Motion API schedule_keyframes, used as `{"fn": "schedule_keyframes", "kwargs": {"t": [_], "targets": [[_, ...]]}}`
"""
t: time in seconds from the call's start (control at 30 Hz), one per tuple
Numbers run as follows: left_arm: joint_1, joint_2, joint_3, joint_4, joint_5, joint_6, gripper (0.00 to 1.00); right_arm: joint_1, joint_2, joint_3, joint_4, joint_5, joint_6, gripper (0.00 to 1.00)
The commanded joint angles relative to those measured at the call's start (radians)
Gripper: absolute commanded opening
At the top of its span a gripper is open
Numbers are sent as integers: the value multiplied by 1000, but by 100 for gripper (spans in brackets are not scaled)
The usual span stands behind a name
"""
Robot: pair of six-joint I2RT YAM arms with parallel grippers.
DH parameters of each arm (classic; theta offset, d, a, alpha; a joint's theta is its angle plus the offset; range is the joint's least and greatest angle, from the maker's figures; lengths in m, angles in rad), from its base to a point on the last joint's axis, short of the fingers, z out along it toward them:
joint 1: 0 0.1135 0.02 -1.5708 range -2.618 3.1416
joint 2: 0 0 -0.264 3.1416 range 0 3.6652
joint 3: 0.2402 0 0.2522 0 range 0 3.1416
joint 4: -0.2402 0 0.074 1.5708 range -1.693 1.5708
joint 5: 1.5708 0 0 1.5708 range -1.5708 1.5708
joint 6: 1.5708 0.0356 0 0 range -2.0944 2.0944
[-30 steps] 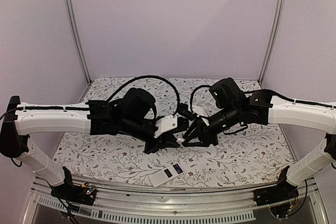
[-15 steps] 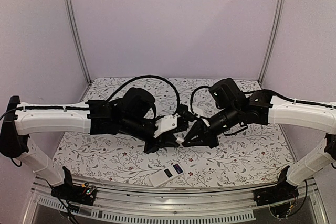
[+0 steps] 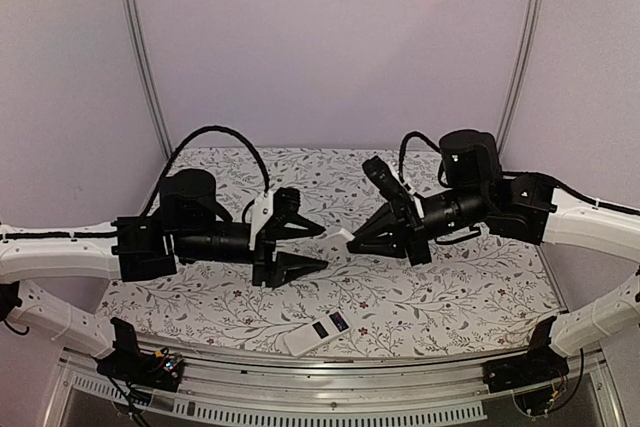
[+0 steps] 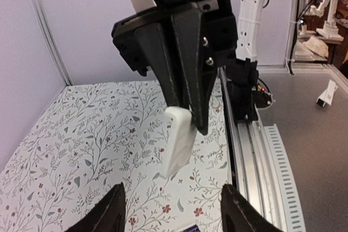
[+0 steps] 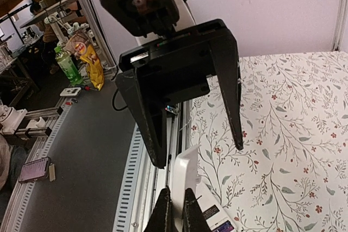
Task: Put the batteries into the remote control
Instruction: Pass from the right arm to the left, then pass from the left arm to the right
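The left gripper (image 3: 322, 247) is hanging above the table (image 3: 470, 287) with its jaws standing apart and nothing between them, its tips pointing right toward the other arm. Below it and toward the near edge, the remote (image 3: 322, 331) is lying flat on the table, roughly midway between the two bases. Its long axis is running from near-left to far-right in the top view, and dark patches are showing on its upper face. Whether these are an open compartment or something else is too small to tell, and the batteries are not showing clearly in any view.

Just right of the left fingertips, a white piece (image 3: 337, 236) is hanging in the air, apart from them. It is probably the remote's back cover. The right gripper (image 3: 352, 243) is pinching it by one end, jaws closed down on it, so the piece is sticking out leftward toward the open left jaws.

The remote is sitting down and nearward from both sets of fingers. The left arm is looking slightly nearer and is the free one, so a reach for the white piece would seem to be falling to it, taking the piece from the right gripper.
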Motion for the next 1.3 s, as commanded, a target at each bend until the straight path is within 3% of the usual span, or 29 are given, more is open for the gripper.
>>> {"fn": "schedule_keyframes", "kwargs": {"t": [0.0,0.3,0.57,0.63,0.73,0.8,0.9,1.27], "targets": [[8,-7,-2,226,31,-111,58,-5,-45,-54,233,-95,91,0],[-12,39,50,329,128,-207,42,-5,-80,-75,363,-106,127,0],[-28,59,92,306,148,-209,0,-5,-78,-88,373,-92,132,0],[-30,59,99,278,135,-214,0,-5,-86,-93,353,-63,128,2],[-30,65,130,196,90,-223,0,-4,-112,-68,240,79,99,28],[-31,80,173,106,51,-226,0,-5,-118,-30,100,174,42,39],[-30,100,225,17,17,-226,0,-5,-114,7,1,239,8,40],[-31,152,311,-135,-32,-190,0,-2,-90,60,-83,193,-43,35]]}}
